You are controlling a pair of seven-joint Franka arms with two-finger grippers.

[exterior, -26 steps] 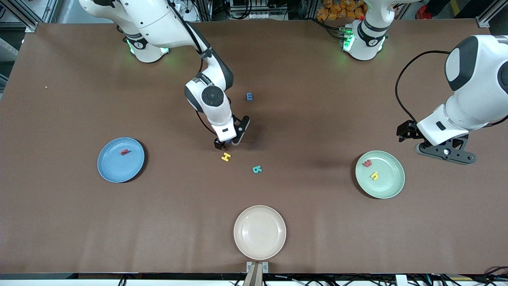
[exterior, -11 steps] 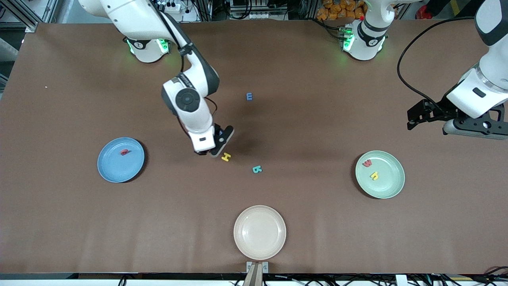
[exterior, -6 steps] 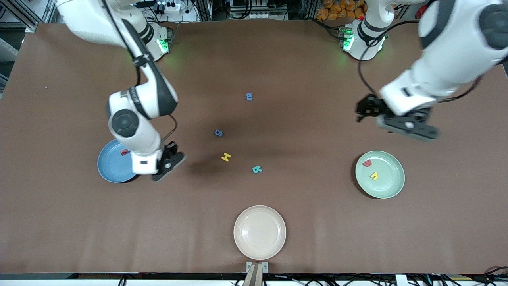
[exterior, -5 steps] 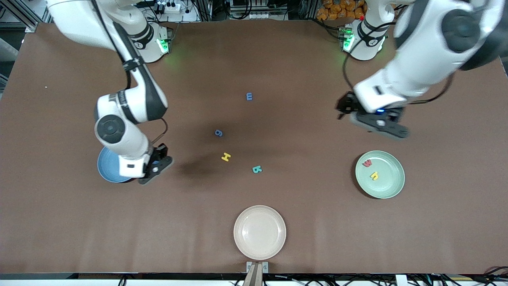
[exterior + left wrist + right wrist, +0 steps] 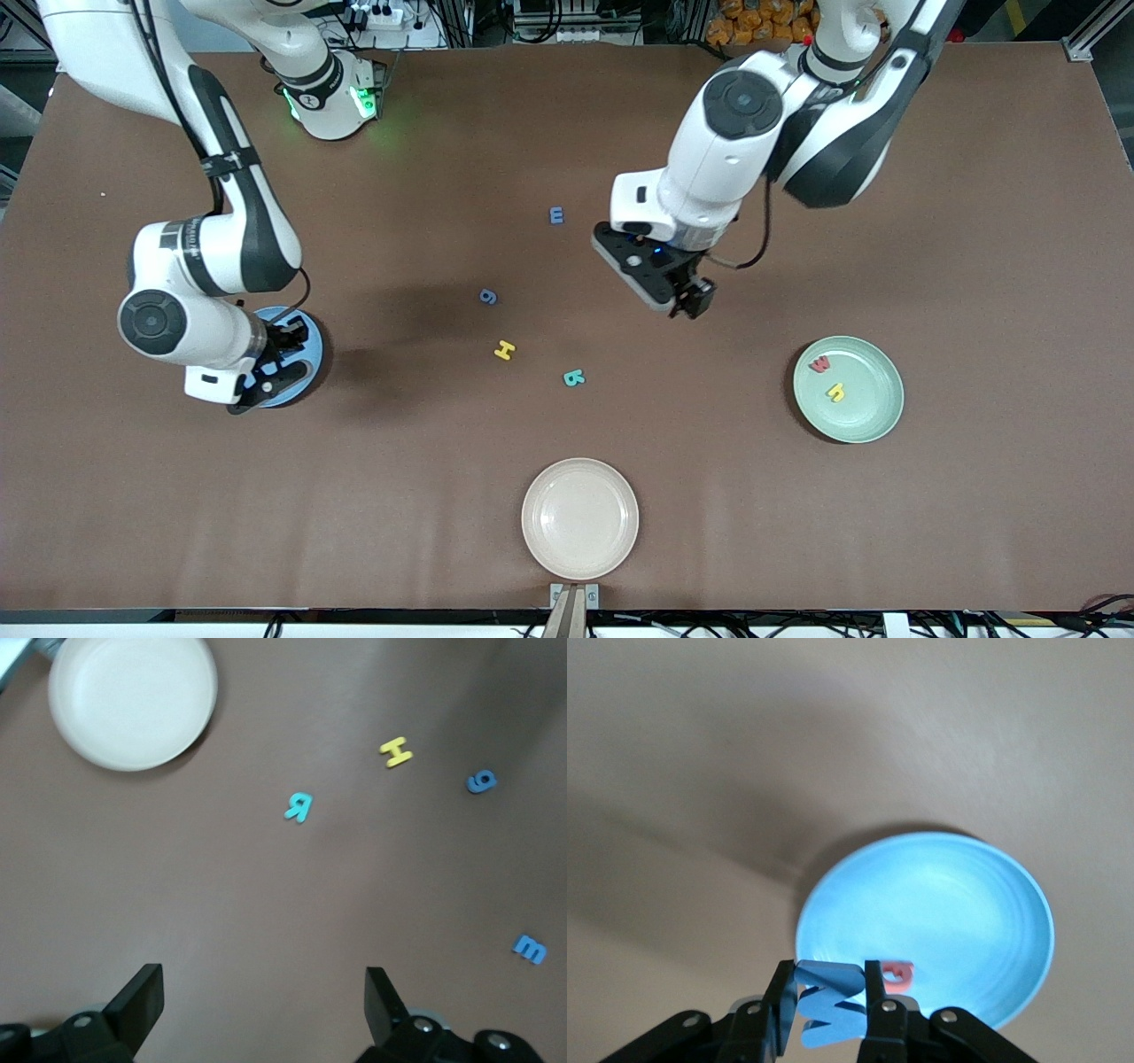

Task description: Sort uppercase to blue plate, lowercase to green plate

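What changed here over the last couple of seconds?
The right gripper, shut on the blue M, carried it from beside the yellow H to over the blue plate, uncovering the blue g. The left gripper, open, swung from near the green plate to the table's middle. Other letters and plates stayed put.

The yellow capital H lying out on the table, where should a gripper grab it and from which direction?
The yellow H lies flat on the table, tilted, apart from the blue g and the teal R. Probably best to come straight down from above and pinch across its two legs at the crossbar, fingers turned to match the tilt. The open left gripper hangs nearest.
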